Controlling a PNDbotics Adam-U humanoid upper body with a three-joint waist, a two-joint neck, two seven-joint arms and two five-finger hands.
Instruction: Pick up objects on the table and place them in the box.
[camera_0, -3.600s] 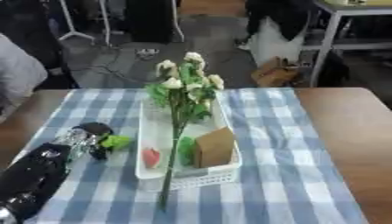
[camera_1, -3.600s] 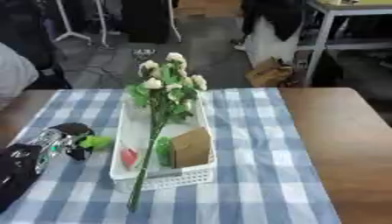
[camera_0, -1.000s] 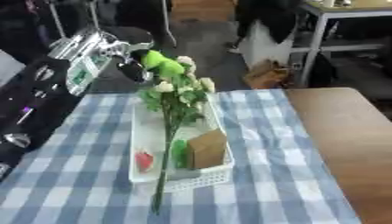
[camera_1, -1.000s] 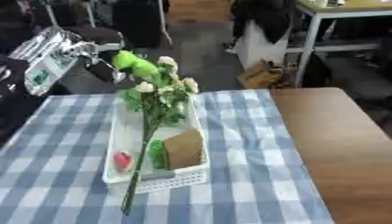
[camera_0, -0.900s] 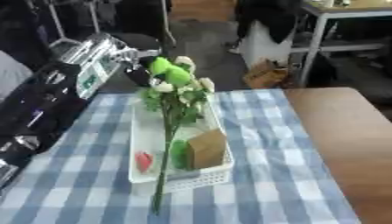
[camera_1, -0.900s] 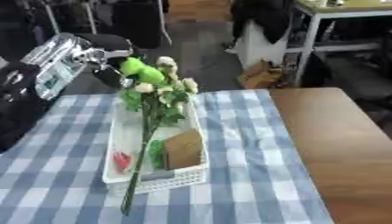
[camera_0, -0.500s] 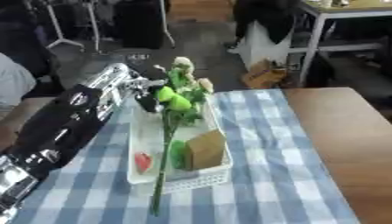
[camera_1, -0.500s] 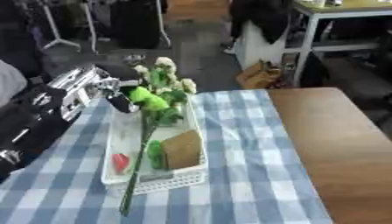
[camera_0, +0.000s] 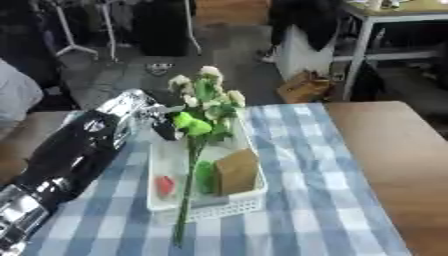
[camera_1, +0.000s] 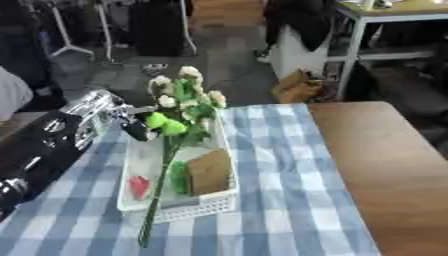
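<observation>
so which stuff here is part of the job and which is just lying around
Part of the job:
- left hand, holding a bright green object over the box
- white box
- in the box: flower bunch with its stem past the near rim, red item, brown block, green item

Just lying about:
- checked tablecloth
- brown bag on the floor behind

We look down on a wooden bench (camera_0: 394, 150) half-covered by a blue-and-white checked cloth (camera_0: 297, 165). Beyond it lies a grey floor (camera_0: 236, 45) with a metal-framed table (camera_0: 376, 20) at right, a brown bag (camera_0: 304, 86) beside it, and stand legs (camera_0: 70, 30) at left.
</observation>
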